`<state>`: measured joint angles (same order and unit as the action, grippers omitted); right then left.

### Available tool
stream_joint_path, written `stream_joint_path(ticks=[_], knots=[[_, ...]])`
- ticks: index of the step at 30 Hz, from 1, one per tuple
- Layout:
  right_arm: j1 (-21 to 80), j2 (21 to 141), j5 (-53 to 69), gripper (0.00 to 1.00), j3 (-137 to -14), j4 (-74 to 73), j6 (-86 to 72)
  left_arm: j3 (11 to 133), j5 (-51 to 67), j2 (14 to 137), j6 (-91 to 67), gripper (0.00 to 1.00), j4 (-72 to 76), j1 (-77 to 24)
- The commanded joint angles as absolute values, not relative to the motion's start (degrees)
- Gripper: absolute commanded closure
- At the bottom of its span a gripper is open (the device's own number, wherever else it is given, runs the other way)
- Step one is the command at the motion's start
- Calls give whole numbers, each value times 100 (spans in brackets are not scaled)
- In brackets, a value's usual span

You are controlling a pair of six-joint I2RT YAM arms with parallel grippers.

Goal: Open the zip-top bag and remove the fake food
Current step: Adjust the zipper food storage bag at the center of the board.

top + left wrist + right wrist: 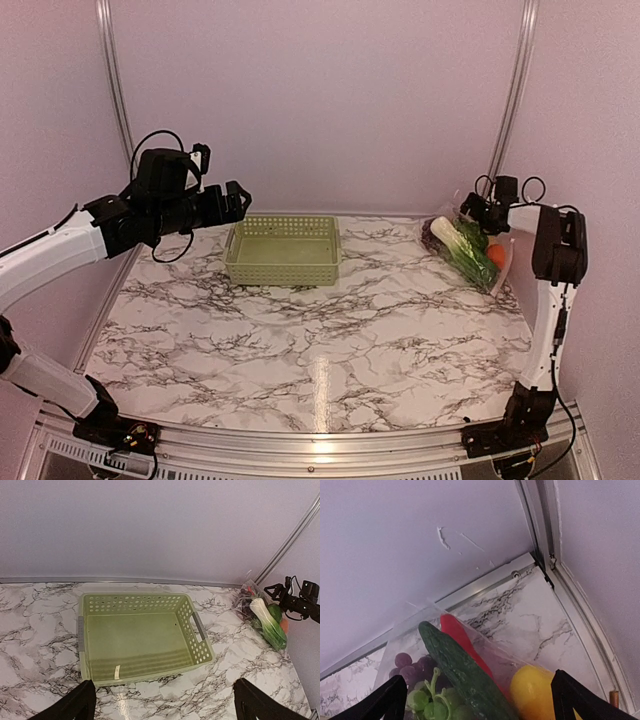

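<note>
The zip-top bag [468, 248] lies at the table's far right corner, clear and crinkly, with the fake food inside. My right gripper [472, 211] hovers open just over its far end. In the right wrist view the bag [485, 640] shows a dark green cucumber [465, 675], a red piece [456, 634], a yellow fruit [535, 692], purple grapes [412, 664] and green grapes [427, 705] between the spread fingers of that gripper [481, 700]. My left gripper [238, 201] hangs open above the basket's left end. The left wrist view shows this gripper [165, 705] holding nothing, and the bag [262, 620] far to the right.
A pale green lattice basket [283, 270] stands empty at the back centre, also in the left wrist view [145, 596]. The back wall and a metal corner rail [545, 555] stand close behind the bag. The right wall runs just beside it.
</note>
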<state>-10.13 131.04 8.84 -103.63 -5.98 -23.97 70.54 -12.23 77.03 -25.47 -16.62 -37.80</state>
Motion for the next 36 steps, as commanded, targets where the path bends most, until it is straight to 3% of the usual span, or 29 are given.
stream_joint_path(ticks=[1,11,17,22,30,36], knots=[[-943,12336,1483,1,-9425,-751,-2736,7222,-1103,7847,-2463,1,-1658,-3744],[-148,10492,1971,1,-6761,432,-3660,7196,-949,8044,-2498,1,-1556,-3744],[1568,9574,1615,2,-5345,1052,-4480,7162,-923,8138,-2518,1,-1463,-3735],[2197,8905,1034,1,-5144,742,-4384,7176,-792,8245,-2568,1,-1395,-3735],[2241,8293,660,2,-5197,-535,-3423,7029,-360,8334,-2585,1,-1104,-3735],[2808,7774,173,6,-4968,-968,-2418,6901,-129,8418,-2694,1,-886,-3735]])
